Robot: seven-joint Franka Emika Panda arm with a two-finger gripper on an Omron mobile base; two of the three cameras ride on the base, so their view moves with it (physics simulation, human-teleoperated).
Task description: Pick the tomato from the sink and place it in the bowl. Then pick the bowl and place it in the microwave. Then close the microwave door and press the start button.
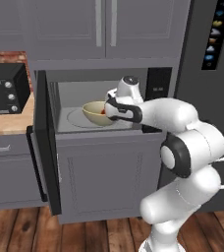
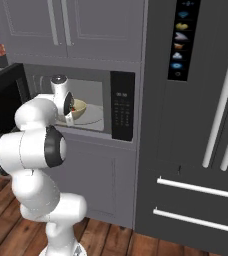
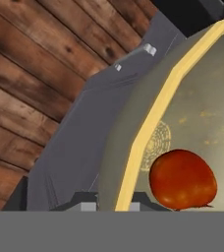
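My gripper (image 1: 108, 113) (image 2: 68, 116) (image 3: 113, 204) is shut on the near rim of the pale yellow bowl (image 1: 95, 112) (image 2: 79, 107) (image 3: 207, 93), one fingertip on each side of the rim. The red-orange tomato (image 3: 182, 180) (image 1: 102, 111) (image 2: 74, 108) lies inside the bowl, close to the gripped edge. The bowl is at the front of the microwave (image 1: 79, 93) (image 2: 93, 95) cavity, over the round turntable plate (image 1: 74, 120) (image 2: 95, 118). The microwave door (image 1: 45, 142) stands swung open at the left. The black keypad panel (image 1: 158, 87) (image 2: 122, 106) is on the right. The sink is out of view.
A black toaster oven (image 1: 5, 88) sits on the wooden counter (image 1: 8, 123) left of the open door. A dark fridge (image 2: 196, 125) with long handles stands right of the microwave. Grey cabinets are above and below, over the wood floor (image 3: 30, 74).
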